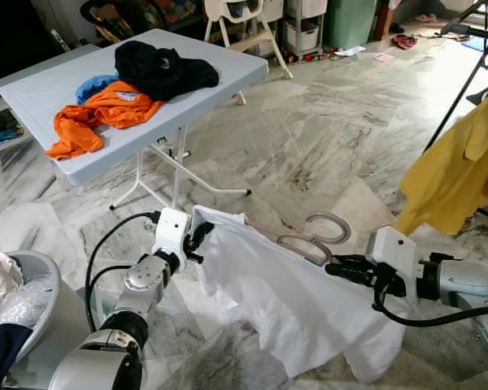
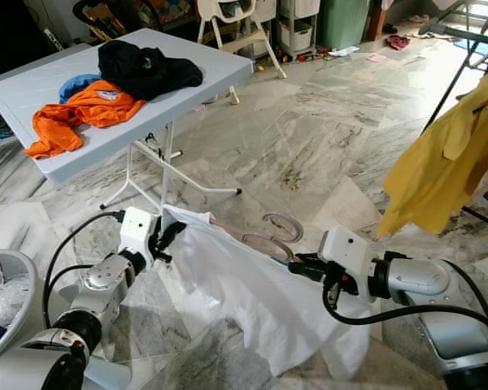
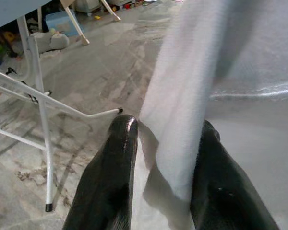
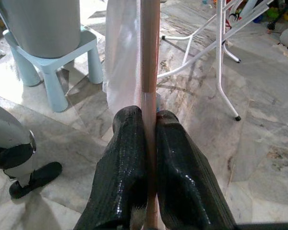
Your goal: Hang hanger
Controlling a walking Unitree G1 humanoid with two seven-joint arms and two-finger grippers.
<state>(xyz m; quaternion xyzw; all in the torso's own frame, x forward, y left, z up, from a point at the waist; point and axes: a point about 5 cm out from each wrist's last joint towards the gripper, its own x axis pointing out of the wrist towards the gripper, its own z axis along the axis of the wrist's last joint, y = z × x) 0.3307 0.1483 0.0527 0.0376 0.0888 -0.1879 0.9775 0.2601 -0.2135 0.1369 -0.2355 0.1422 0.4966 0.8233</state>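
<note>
A white shirt (image 1: 285, 301) hangs on a pale plastic hanger (image 1: 305, 242) low over the floor in front of me, stretched between both arms. The hanger's hook (image 1: 335, 227) curls up above the cloth. My left gripper (image 1: 199, 238) is open around the shirt's left shoulder; in the left wrist view the white cloth (image 3: 182, 120) is loose between the black fingers (image 3: 120, 143). My right gripper (image 1: 335, 266) is shut on the hanger's arm, and the right wrist view shows the plastic bar (image 4: 149, 57) clamped between its fingers (image 4: 129, 139).
A yellow shirt (image 1: 455, 171) hangs on a dark drying rack (image 1: 470, 77) at the right. A white folding table (image 1: 57, 89) at the back left bears orange (image 1: 106, 110), black (image 1: 163, 69) and blue clothes. A laundry basket (image 1: 41, 272) stands at my lower left. Marble floor lies between.
</note>
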